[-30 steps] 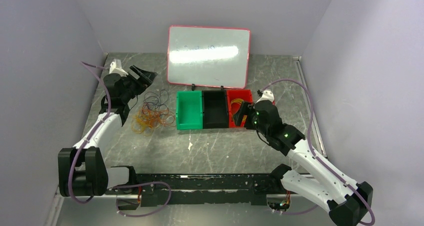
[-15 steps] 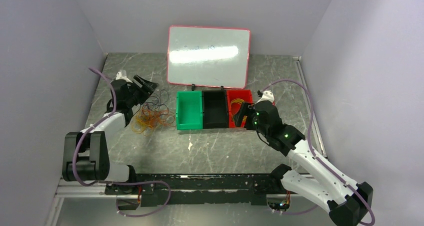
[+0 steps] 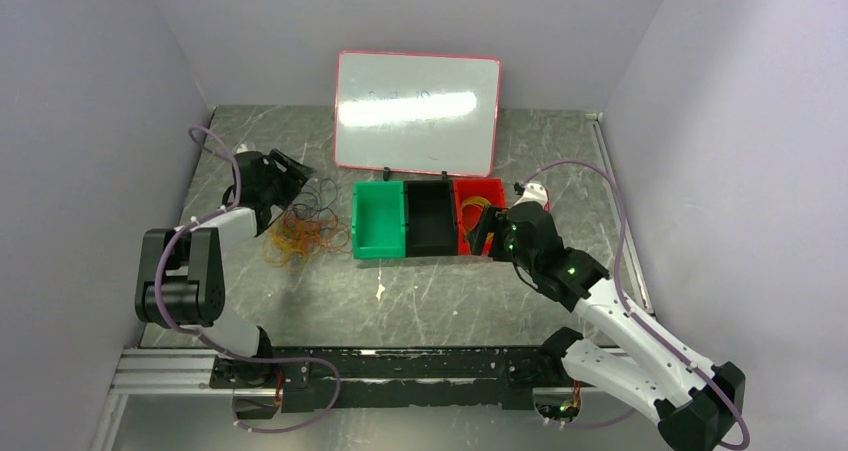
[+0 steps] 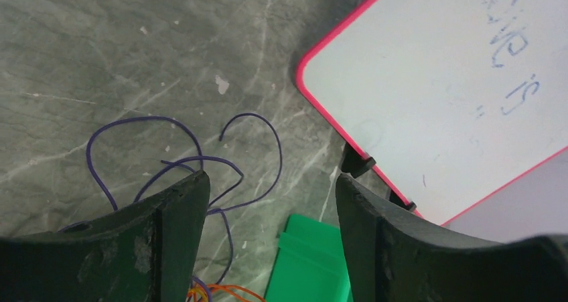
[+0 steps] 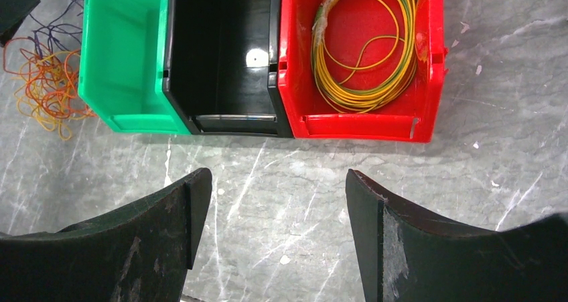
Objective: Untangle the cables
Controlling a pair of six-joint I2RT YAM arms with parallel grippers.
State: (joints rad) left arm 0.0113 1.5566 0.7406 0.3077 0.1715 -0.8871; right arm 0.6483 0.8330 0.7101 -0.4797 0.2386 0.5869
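Grey, marbled table [image 3: 440,291]. Toward its left edge lies a loose tangle of thin, wiry cables [image 3: 303,226]: orange, yellow and dark purple loops overlapping. A neat yellow-green coil [image 5: 365,44] sits in the glossy red plastic bin [image 5: 355,126] nearer the right edge. My left jaws hang wide and empty over the tangle. My right jaws, also wide and empty, hang in front of the red bin.

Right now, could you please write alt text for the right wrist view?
A coiled yellow cable lies in the red bin, beside the empty black bin and green bin; tangled cables lie left of them, beyond the open right gripper.
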